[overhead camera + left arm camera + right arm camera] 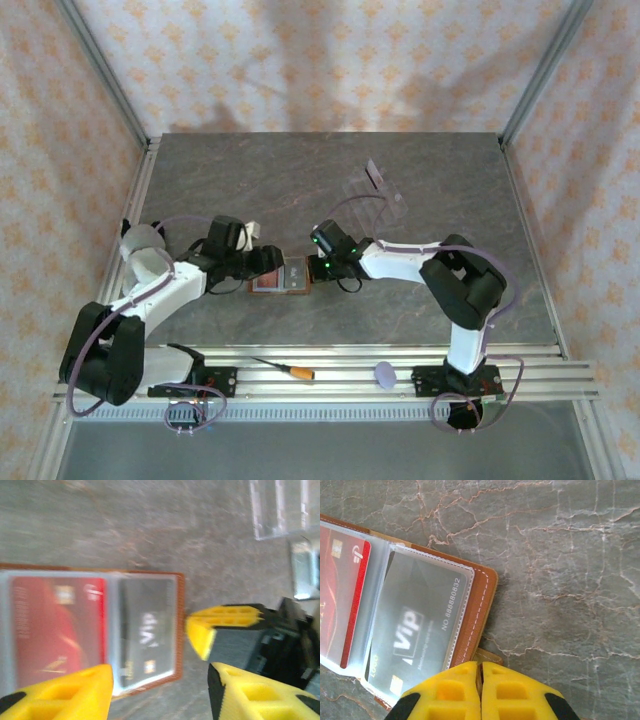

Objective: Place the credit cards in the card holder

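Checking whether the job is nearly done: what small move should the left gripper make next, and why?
Probably lower the left gripper back to the card holder. Its jaws stand open and empty, and the red card and dark VIP card both look seated in the clear pockets of the open card holder, while the right gripper sits shut at its edge.

**Brown, Red and Grey on Veined Stone**

We see the card holder [481, 597] in tan brown with pale stitching, its sleeves milky clear. The red card [55, 630] carries gold marks, and the dark grey card [420, 625] has white lettering. The left gripper [160, 674] and the right gripper [481, 669] have yellow fingers on black. The table [560, 555] is grey, veined pale and rust. The walls [330, 60] are cream with an orange floral print.
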Action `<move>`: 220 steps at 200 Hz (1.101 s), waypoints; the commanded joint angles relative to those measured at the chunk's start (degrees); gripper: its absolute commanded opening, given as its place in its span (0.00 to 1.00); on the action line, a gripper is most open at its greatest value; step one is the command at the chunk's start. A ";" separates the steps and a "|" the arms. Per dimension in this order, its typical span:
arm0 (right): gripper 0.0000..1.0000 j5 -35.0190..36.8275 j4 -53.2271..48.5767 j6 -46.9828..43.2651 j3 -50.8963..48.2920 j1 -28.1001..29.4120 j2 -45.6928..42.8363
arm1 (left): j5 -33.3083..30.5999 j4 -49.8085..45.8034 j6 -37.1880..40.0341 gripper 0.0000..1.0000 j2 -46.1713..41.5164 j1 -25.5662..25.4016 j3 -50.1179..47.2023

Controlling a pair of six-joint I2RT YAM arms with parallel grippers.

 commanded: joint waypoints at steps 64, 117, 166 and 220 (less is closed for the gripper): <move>0.06 3.23 -3.99 -0.70 -2.15 0.33 -1.39 | -6.68 -3.66 3.48 0.71 0.32 5.42 -4.90; 0.06 3.10 -4.16 -0.67 -2.22 0.35 -1.13 | -4.84 -0.57 4.77 0.69 4.63 5.44 -5.55; 0.06 2.64 -4.12 -0.69 -1.92 0.31 -1.27 | 2.31 6.37 3.46 0.69 4.57 5.43 -7.22; 0.06 0.99 -3.57 -0.43 -0.88 0.37 0.11 | 6.81 10.48 2.83 0.63 5.49 5.47 -8.24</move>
